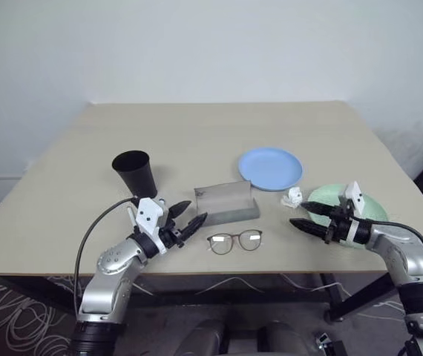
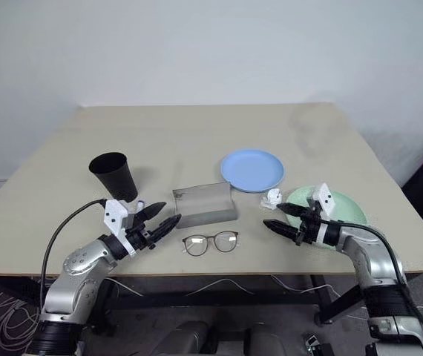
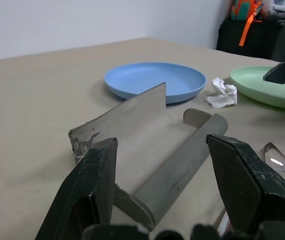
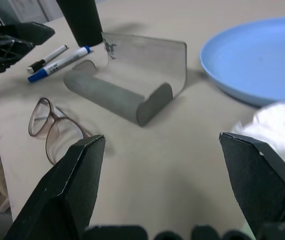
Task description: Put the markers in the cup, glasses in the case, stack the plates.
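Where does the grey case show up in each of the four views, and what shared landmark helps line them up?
Left eye view: the grey case lies open at centre, just beyond the glasses.
Right eye view: centre-left, again behind the glasses.
Left wrist view: it lies lid up, straight beyond the fingers.
Right wrist view: upper middle.
Shared landmark: the blue plate, beyond the case.

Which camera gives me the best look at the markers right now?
The right wrist view: two markers lie side by side on the table beside the open case, one blue-capped, one black-capped. In the right eye view only a small tip peeks out behind the left gripper.
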Motion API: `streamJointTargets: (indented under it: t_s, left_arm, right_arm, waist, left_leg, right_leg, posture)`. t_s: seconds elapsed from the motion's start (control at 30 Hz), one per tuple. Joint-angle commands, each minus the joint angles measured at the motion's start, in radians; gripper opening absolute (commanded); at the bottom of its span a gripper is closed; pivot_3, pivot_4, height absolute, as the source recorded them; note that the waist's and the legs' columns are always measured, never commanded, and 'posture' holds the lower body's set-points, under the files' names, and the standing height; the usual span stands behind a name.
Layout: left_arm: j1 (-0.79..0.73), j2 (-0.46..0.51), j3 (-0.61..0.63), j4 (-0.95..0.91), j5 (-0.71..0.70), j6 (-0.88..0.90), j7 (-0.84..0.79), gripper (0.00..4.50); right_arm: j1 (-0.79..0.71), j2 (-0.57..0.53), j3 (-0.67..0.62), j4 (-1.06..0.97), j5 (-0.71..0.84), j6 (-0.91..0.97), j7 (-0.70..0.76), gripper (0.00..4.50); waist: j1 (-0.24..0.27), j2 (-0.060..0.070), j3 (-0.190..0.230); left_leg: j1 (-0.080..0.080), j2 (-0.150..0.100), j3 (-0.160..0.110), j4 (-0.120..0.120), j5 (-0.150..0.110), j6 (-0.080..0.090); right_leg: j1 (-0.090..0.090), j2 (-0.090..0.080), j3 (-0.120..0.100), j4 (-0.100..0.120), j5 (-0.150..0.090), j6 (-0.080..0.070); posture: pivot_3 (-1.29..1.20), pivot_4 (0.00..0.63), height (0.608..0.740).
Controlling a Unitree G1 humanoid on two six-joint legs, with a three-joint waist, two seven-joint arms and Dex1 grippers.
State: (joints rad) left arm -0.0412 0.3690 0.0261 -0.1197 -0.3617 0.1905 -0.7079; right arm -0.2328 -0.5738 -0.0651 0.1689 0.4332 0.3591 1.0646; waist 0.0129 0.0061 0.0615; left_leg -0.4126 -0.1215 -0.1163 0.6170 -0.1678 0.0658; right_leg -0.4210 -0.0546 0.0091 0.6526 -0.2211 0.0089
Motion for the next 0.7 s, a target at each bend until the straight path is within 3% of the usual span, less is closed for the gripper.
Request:
streamJointTargets:
  t_s: [0.03, 0.4, 0.7]
  left_arm:
    - [-0.024, 0.017, 0.0, -0.025, -0.012, 0.01, -0.019, 2.95]
    - [-0.048, 0.04, 0.005, -0.017, -0.02, 0.035, -0.045, 2.95]
    - [-0.055, 0.017, -0.011, -0.003, -0.013, 0.018, -0.041, 2.95]
  right_arm:
    - [0.011, -0.014, -0.046, -0.085, 0.036, 0.01, -0.017, 3.98]
    - [0.072, 0.042, -0.029, -0.186, 0.034, 0.029, -0.105, 3.98]
    - [0.064, -0.012, -0.035, -0.219, -0.004, 0.028, -0.129, 3.98]
  waist:
    - [-0.001, 0.0, 0.0]
    - [-0.003, 0.0, 0.0]
    - [-0.001, 0.0, 0.0]
  left_leg:
    - [0.0, 0.0, 0.0, 0.0, 0.0, 0.0]
    - [0.0, 0.0, 0.0, 0.0, 0.0, 0.0]
    - [0.0, 0.0, 0.0, 0.0, 0.0, 0.0]
  right_leg:
    - [0.0, 0.0, 0.0, 0.0, 0.0, 0.0]
    - [0.0, 0.0, 0.0, 0.002, 0.0, 0.0]
    - [0.0, 0.0, 0.001, 0.001, 0.0, 0.0]
  posture:
    - [0.0, 0.0, 0.736]
    - [0.0, 0.0, 0.736]
    - [0.0, 0.0, 0.736]
